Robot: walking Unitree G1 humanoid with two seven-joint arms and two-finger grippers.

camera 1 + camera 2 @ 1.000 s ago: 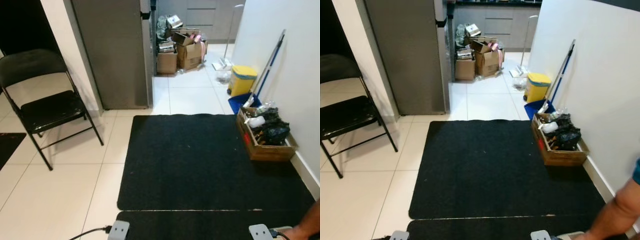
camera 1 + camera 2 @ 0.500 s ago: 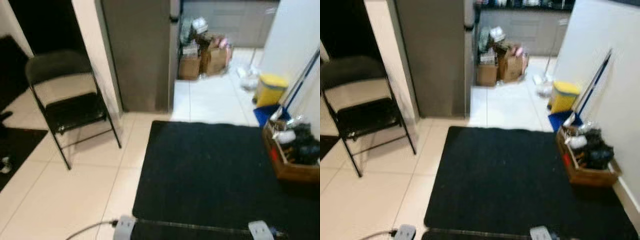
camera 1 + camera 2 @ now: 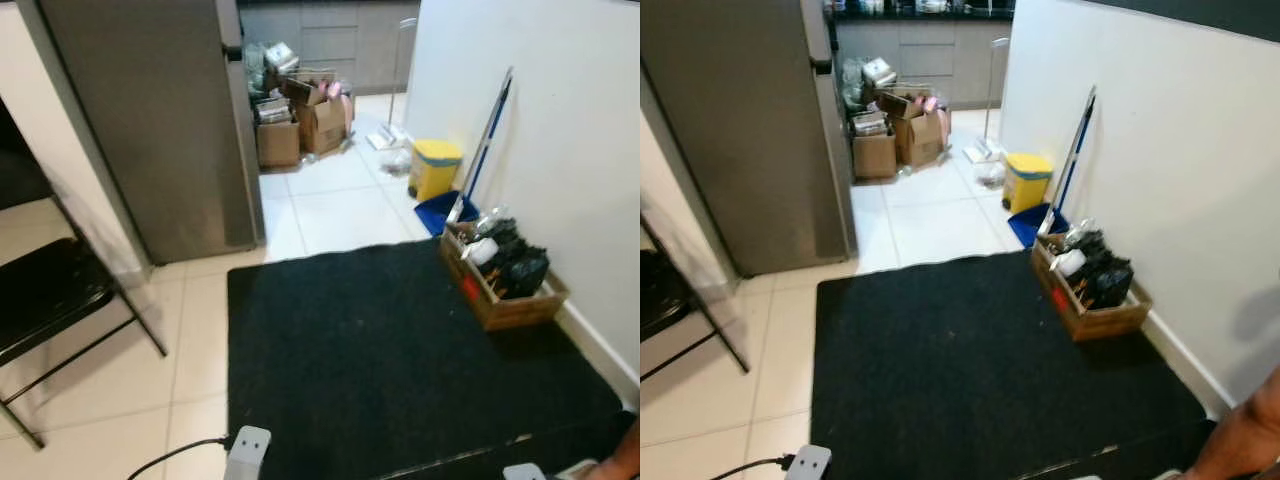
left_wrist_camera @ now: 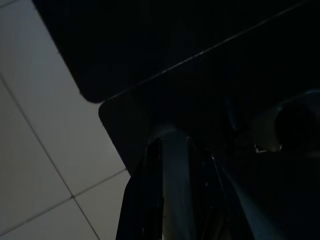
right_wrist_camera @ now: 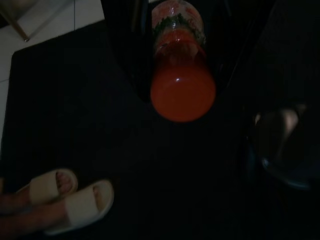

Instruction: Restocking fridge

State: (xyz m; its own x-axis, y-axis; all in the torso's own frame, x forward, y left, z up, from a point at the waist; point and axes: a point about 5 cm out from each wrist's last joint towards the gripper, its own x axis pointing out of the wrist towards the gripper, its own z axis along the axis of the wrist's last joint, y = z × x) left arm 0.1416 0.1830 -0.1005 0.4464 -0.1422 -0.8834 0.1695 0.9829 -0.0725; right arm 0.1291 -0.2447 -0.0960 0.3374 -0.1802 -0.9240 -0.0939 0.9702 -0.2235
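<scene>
Head views: tall grey steel fridge (image 3: 150, 120) stands at the left, door closed; large black floor mat (image 3: 390, 350) lies before it; wooden crate of dark clutter (image 3: 503, 275) sits against the white wall; a person's arm (image 3: 1240, 440) is at the lower right.

Left wrist view: left gripper (image 4: 170, 195) hangs over the mat edge and pale tiles, dark; finger state cannot be told.

Right wrist view: right gripper (image 5: 182, 75) is clenched around a clear bottle of orange-red drink (image 5: 182, 90), above the mat and a person's feet in beige slippers (image 5: 70, 200).

The black mat (image 3: 400, 350) lies open ahead. A wooden crate (image 3: 500, 275) lines the wall on the right, a folding chair (image 3: 50, 300) stands left, and cardboard boxes (image 3: 300, 125) crowd the passage beside the fridge (image 3: 150, 120).
</scene>
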